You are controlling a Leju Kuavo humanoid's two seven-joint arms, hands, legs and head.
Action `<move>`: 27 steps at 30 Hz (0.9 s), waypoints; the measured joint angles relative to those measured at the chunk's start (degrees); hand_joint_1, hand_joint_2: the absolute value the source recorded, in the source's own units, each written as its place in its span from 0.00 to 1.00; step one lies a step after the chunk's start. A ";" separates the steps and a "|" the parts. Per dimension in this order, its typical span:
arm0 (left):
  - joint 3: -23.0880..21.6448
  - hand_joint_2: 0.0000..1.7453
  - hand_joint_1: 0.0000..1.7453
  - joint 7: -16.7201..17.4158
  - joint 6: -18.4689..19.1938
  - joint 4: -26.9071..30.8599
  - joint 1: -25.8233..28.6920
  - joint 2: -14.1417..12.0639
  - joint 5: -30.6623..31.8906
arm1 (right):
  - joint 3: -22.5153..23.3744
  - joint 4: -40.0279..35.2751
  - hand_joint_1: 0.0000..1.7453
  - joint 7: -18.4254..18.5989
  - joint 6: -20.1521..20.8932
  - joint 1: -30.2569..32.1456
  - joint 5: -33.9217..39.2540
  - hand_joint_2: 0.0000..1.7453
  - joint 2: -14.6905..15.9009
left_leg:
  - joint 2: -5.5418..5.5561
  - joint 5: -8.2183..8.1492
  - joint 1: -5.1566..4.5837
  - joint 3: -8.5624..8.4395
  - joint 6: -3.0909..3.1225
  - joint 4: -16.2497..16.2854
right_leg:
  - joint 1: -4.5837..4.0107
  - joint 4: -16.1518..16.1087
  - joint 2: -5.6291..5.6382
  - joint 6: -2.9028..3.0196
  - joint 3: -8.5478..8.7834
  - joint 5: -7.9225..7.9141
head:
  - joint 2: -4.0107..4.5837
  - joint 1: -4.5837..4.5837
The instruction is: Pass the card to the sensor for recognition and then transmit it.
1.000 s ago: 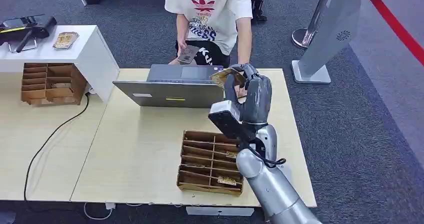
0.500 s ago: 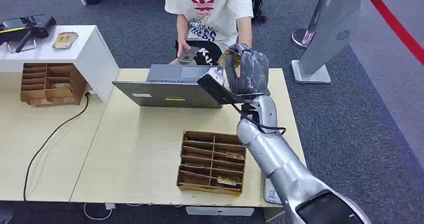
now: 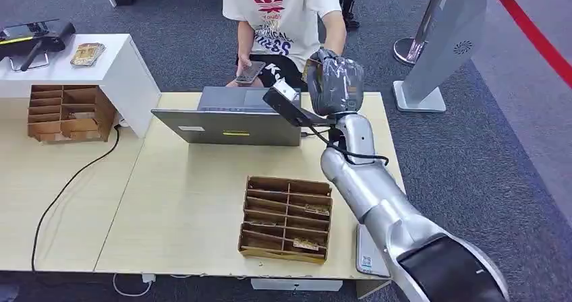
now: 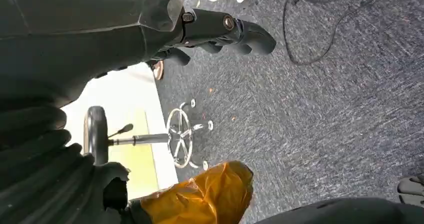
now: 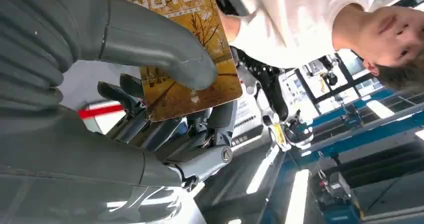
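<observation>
Right hand [image 3: 335, 83] grips the card [image 5: 182, 54], thumb pressed on its face, fingers [image 5: 150, 121] behind. Left hand [image 4: 220, 31] fingers open, holding nothing.

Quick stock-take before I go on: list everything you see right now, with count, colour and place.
Hotel key card: one, golden-yellow, pinched in the right hand, raised toward the person.
Laptop: one, grey, open at the far edge of the pale wooden table.
Cardboard divider tray: one, brown, near table edge.
Second cardboard divider tray: one, brown, on the left table.
Card stack: one, tan, on the white stand.
Person: one, white T-shirt, seated behind the laptop.
Right hand: grey, holds card.
Left hand: dark, hangs above carpet.
</observation>
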State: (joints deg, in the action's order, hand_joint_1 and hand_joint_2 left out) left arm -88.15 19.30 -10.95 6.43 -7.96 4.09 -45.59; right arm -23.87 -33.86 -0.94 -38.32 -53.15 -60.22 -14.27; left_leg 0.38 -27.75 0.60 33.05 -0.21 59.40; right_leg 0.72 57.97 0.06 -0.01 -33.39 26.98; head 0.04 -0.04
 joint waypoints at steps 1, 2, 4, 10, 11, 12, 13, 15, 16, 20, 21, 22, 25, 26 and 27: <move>0.00 1.00 0.00 0.02 0.11 0.00 -0.05 0.00 0.39 | -0.06 0.52 1.00 0.74 0.02 -0.20 -2.75 1.00 -0.06 | 0.00 0.00 0.00 0.00 0.00 0.00 | 0.00 0.00 0.00 0.00 0.00 0.00 | 0.00 -0.02; 0.00 1.00 0.00 0.02 0.15 0.00 -0.13 0.00 0.59 | -0.15 0.87 1.00 1.05 0.00 -0.31 -4.68 1.00 -0.13 | 0.00 0.00 0.00 0.00 0.00 0.00 | 0.00 0.00 0.00 0.00 0.00 0.00 | 0.00 0.00; 0.00 1.00 0.00 0.02 0.24 0.00 -0.19 0.02 0.87 | -0.28 1.38 1.00 1.42 0.00 -0.32 -7.45 1.00 -0.31 | 0.01 0.00 0.00 0.00 0.00 0.00 | 0.00 0.00 -0.01 0.00 0.00 0.00 | 0.00 0.00; 0.00 1.00 0.00 -0.04 0.39 0.00 -0.23 0.02 1.46 | -0.48 2.32 1.00 1.24 0.00 -0.22 -10.22 1.00 -0.61 | 0.01 0.00 0.00 0.00 0.00 0.00 | 0.00 0.00 0.00 0.00 -0.01 0.00 | 0.00 0.00; 0.00 1.00 0.00 -0.07 0.41 0.00 -0.23 0.02 1.77 | -0.48 2.47 1.00 1.24 0.00 -0.14 -10.85 1.00 -0.61 | 0.01 0.00 0.00 0.00 0.00 0.00 | 0.00 0.00 0.00 0.00 -0.01 0.00 | 0.00 0.00; 0.00 1.00 0.00 -0.07 0.44 0.00 -0.22 0.02 1.92 | -0.48 2.56 1.00 1.26 0.00 -0.04 -11.14 1.00 -0.61 | 0.01 0.00 0.00 0.00 0.00 0.00 | 0.00 0.00 -0.01 0.00 -0.01 0.00 | 0.00 0.00; 0.00 1.00 0.00 -0.07 0.54 0.00 -0.22 0.02 2.25 | -0.48 2.71 0.52 1.24 0.00 0.09 -11.44 1.00 -0.61 | 0.01 0.00 0.00 0.01 0.00 0.00 | 0.00 0.00 -0.01 0.00 -0.01 0.00 | 0.00 0.00; 0.00 1.00 0.00 -0.07 0.59 0.00 -0.23 0.02 2.40 | -0.48 3.04 0.00 1.24 0.02 0.24 -11.51 1.00 -0.61 | 0.00 0.00 0.00 0.00 0.00 0.00 | 0.00 0.00 0.00 0.00 -0.01 0.00 | 0.00 0.00; 0.00 1.00 0.00 -0.07 0.59 0.00 -0.22 0.02 2.40 | -0.48 3.28 0.00 1.24 0.09 0.25 -11.23 1.00 -0.61 | 0.00 0.00 0.00 0.00 0.00 0.00 | 0.00 0.00 0.00 0.00 -0.01 0.00 | 0.00 0.00; 0.00 1.00 0.00 -0.07 0.61 0.00 -0.21 0.02 2.47 | -0.46 4.17 0.00 0.76 0.26 0.31 -10.44 1.00 -0.61 | 0.00 0.00 0.00 0.01 0.00 0.00 | 0.00 0.00 0.00 0.00 -0.01 0.00 | 0.00 0.00; 0.00 1.00 0.00 -0.07 0.61 0.00 -0.21 0.02 2.58 | -0.41 4.33 0.00 0.17 0.24 0.39 -9.98 1.00 -0.61 | 0.00 0.00 0.00 0.01 0.00 0.00 | 0.00 0.00 0.00 0.00 -0.01 0.00 | 0.00 0.00; 0.00 1.00 0.00 -0.07 0.61 0.00 -0.21 0.02 2.58 | -0.33 4.46 0.00 -0.29 0.20 0.55 -9.63 1.00 -0.61 | 0.00 0.00 0.00 0.01 0.00 0.00 | 0.00 0.00 0.00 0.00 -0.01 0.00 | 0.00 0.00; 0.00 1.00 0.00 -0.09 0.57 0.00 -0.15 0.02 2.12 | 0.33 4.15 0.00 -3.90 0.00 1.68 -5.60 1.00 -0.83 | 0.01 0.00 0.00 0.01 0.00 0.00 | 0.00 0.00 -0.01 0.00 -0.01 0.00 | 0.00 0.00; 0.00 1.00 0.00 -0.15 0.55 0.00 -0.15 0.02 1.75 | 0.79 3.58 0.00 -5.65 0.00 2.42 -3.50 1.00 -1.03 | 0.00 0.00 0.00 0.01 0.00 0.00 | 0.00 0.00 0.00 0.00 -0.01 0.00 | 0.00 0.00; 0.00 1.00 0.00 -0.24 0.55 0.00 -0.14 0.02 1.36 | 1.50 2.33 0.00 -7.94 0.00 3.46 -0.71 1.00 -1.31 | 0.00 0.00 0.00 0.01 0.00 0.00 | 0.00 0.00 0.00 0.00 -0.01 0.00 | 0.00 0.00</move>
State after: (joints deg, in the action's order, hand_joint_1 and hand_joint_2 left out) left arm -88.15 19.06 -10.40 6.43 -8.10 4.11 -44.24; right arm -22.36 -31.53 -8.88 -38.32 -49.69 -60.93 -15.58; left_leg 0.38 -27.75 0.60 33.06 -0.22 59.39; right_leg 0.71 57.97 0.06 -0.01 -33.40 26.99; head 0.04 -0.04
